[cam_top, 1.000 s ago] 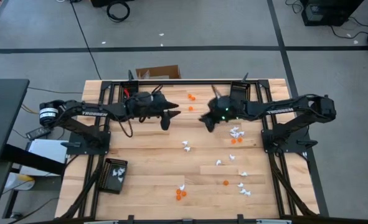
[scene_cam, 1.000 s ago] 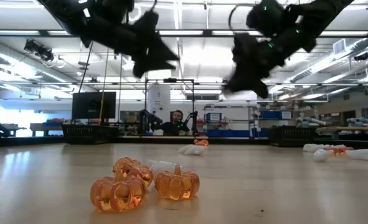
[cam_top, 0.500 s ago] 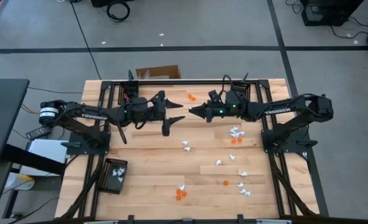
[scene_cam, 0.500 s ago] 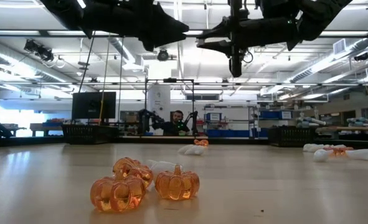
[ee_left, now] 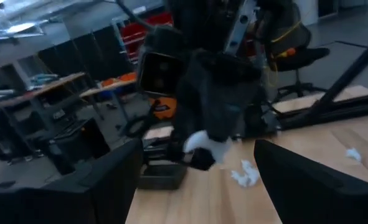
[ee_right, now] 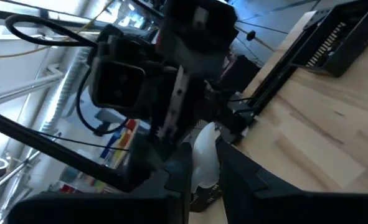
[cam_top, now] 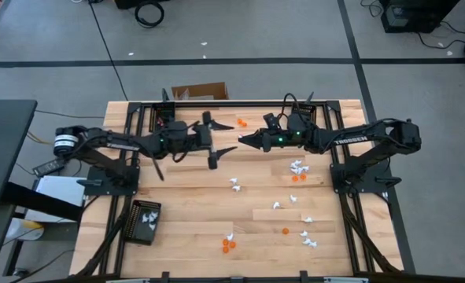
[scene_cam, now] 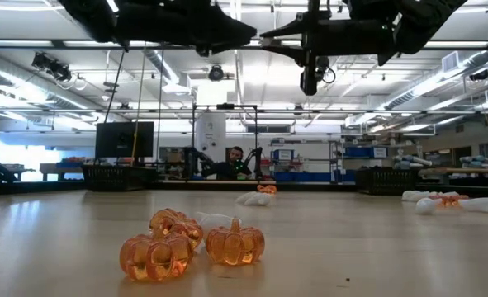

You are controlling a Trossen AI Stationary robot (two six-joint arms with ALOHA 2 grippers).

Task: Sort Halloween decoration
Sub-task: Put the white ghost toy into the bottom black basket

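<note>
Above the table's rear middle, my right gripper (cam_top: 243, 140) points left and is shut on a small white Halloween decoration (ee_right: 203, 146), which also shows as a white piece (ee_left: 199, 140) in the left wrist view. My left gripper (cam_top: 234, 137) faces it tip to tip, open wide, its fingers (ee_left: 311, 180) spread either side of the piece without touching it. Other decorations lie on the wood: orange pumpkins (scene_cam: 235, 243) near the front, white pieces (cam_top: 297, 167) at the right, two orange pieces (cam_top: 241, 123) at the back.
A black tray (cam_top: 144, 221) holding white pieces sits at the front left. Another black tray (ee_right: 339, 37) stands at the back right. A cardboard box (cam_top: 201, 92) lies behind the table. A person (scene_cam: 235, 161) sits far back in the room.
My left gripper has opened wide and levelled out toward the right one. The right gripper swung up from pointing down to pointing left, then held still with the white piece.
</note>
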